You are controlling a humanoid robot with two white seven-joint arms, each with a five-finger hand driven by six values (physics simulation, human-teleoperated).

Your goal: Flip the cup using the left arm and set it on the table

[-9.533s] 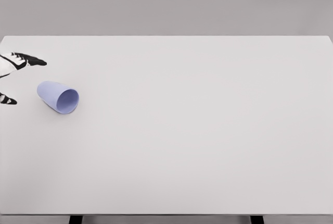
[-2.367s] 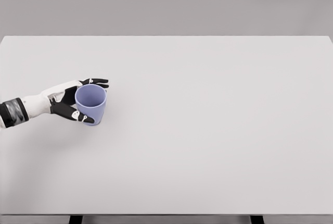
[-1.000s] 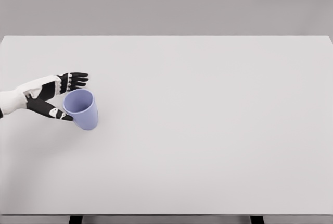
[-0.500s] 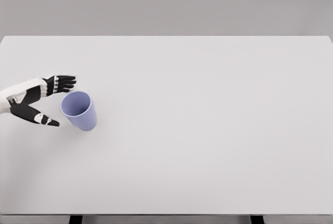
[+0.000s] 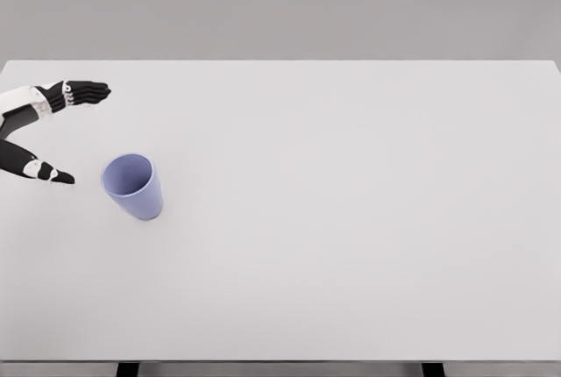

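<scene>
Standing upright at the left of the frame, a little below mid-height: the lavender cup (image 5: 133, 186), mouth open toward the top, base resting on the white table (image 5: 351, 219). Leaning slightly, by the look of the rim, though planted and not rolling. Long axis running near vertical, so the flip itself reading as done, judged from how things lie.

Hovering at the far left edge, up and left of the cup: the left hand (image 5: 39, 127), arm entering from the frame's left. Fingers (image 5: 83, 92) stretched out straight toward the right in the upper left; thumb (image 5: 48, 173) pointing right lower down, tip near the cup's rim level but clearly apart from it. Spread wide, gripping nothing, touching nothing.

Lying to the right of the palm and slightly below it, outside the span between thumb and fingers: the cup. No contact anywhere between the two. Only hand showing, hence the nearer one by default; right arm not appearing at all.

Probably remaining, as a judgement: nothing beyond clearing the hand away leftward, avoiding any brush of the thumb against the cup wall that could tip it.
</scene>
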